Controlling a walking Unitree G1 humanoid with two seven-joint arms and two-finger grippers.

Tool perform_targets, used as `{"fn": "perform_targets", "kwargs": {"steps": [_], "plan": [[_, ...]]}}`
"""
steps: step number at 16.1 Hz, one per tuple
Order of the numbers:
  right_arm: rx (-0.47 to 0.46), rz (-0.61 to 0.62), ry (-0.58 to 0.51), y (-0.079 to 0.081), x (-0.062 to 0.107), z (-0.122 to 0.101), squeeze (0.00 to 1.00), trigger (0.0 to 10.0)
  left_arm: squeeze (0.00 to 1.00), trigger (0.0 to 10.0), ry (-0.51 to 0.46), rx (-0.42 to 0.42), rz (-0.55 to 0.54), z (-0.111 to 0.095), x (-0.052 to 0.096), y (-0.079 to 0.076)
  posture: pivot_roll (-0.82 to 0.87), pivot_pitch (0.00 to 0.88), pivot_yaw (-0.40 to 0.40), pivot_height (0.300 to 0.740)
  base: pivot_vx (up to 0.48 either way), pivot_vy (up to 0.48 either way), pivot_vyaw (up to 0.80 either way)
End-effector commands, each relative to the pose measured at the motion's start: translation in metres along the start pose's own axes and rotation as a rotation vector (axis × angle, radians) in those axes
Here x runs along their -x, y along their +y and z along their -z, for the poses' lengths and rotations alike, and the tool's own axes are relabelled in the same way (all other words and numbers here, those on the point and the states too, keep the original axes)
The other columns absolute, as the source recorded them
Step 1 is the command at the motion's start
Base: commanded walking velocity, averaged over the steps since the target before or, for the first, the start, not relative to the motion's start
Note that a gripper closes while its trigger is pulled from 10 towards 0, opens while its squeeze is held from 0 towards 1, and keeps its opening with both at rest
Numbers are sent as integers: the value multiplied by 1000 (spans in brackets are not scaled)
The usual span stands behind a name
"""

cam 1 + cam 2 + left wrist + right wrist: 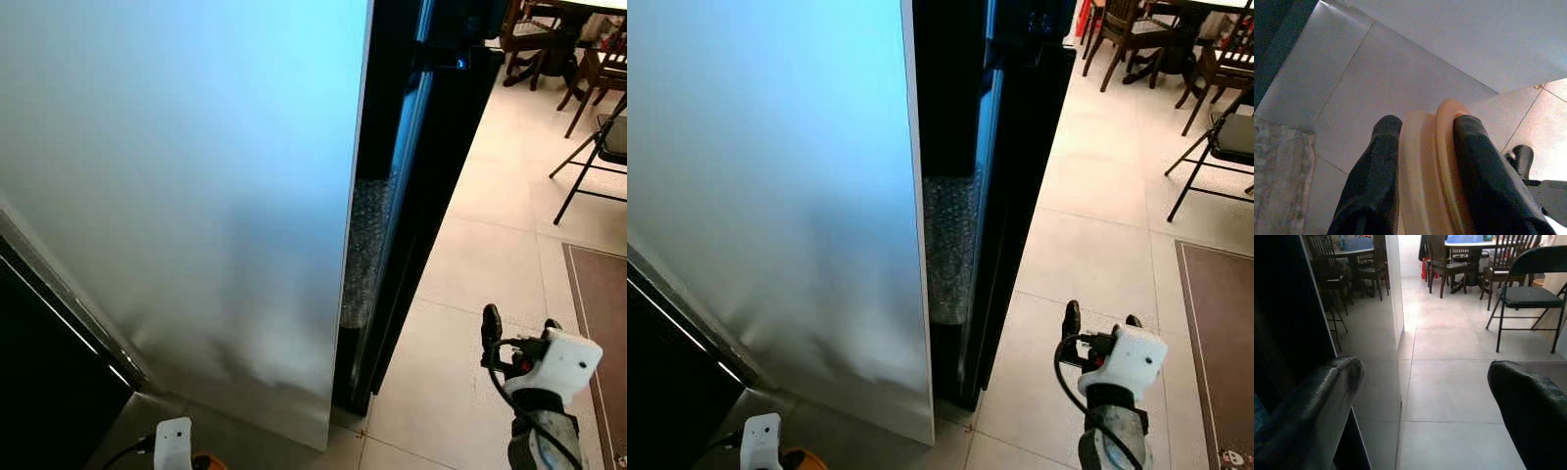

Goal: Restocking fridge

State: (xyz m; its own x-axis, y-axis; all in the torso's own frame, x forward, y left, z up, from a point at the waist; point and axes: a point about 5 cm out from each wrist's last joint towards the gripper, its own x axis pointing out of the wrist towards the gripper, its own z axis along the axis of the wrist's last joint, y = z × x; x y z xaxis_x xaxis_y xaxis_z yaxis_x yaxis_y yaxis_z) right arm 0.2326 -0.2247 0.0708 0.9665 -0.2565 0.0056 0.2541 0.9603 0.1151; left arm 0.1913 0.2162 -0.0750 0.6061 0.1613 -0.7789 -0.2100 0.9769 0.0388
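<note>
The fridge's wide silver door (196, 196) stands right in front of me. A narrow gap separates it from the black fridge body (431, 147), and in that gap I see a bubbly clear surface (367, 245). My left gripper (1425, 127) is low near the floor tiles, shut on a round peach-orange item with a ridged rim (1422, 161); what it is exactly I cannot tell. An orange edge of it (203, 462) peeks out by the left wrist. My right gripper (519, 328) hangs open over the floor to the right of the fridge, with nothing between its fingers.
A black folding chair (598, 147) stands at the right, with a brown rug (600, 333) below it. Wooden dining chairs and a table (549, 39) are at the far right. A dark cabinet (39, 362) fills the lower left. Pale floor tiles (470, 284) lie between fridge and rug.
</note>
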Motion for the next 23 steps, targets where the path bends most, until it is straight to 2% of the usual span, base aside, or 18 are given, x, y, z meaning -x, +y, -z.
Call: {"fn": "perform_targets", "kwargs": {"steps": [1, 6, 17, 23], "plan": [[-5, 6, -13, -3, -1, -5, 0, 10000, 0, 10000, 38, -16, 11, 10, 2, -1, -17, 0, -1, 740, 0, 0, 0], [5, -15, -11, -2, -6, -6, 0, 10000, 0, 10000, 41, -8, 16, 12, 2, -3, -17, 0, -9, 740, 0, 0, 0], [7, -22, -7, -1, -7, -5, 0, 10000, 0, 10000, 46, 11, 20, 14, 2, -5, -25, 0, -10, 740, 0, 0, 0], [12, -28, -20, 2, -12, -12, 0, 10000, 0, 10000, 37, 18, 17, 10, 2, -4, -22, 0, -17, 740, 0, 290, 0]]}}
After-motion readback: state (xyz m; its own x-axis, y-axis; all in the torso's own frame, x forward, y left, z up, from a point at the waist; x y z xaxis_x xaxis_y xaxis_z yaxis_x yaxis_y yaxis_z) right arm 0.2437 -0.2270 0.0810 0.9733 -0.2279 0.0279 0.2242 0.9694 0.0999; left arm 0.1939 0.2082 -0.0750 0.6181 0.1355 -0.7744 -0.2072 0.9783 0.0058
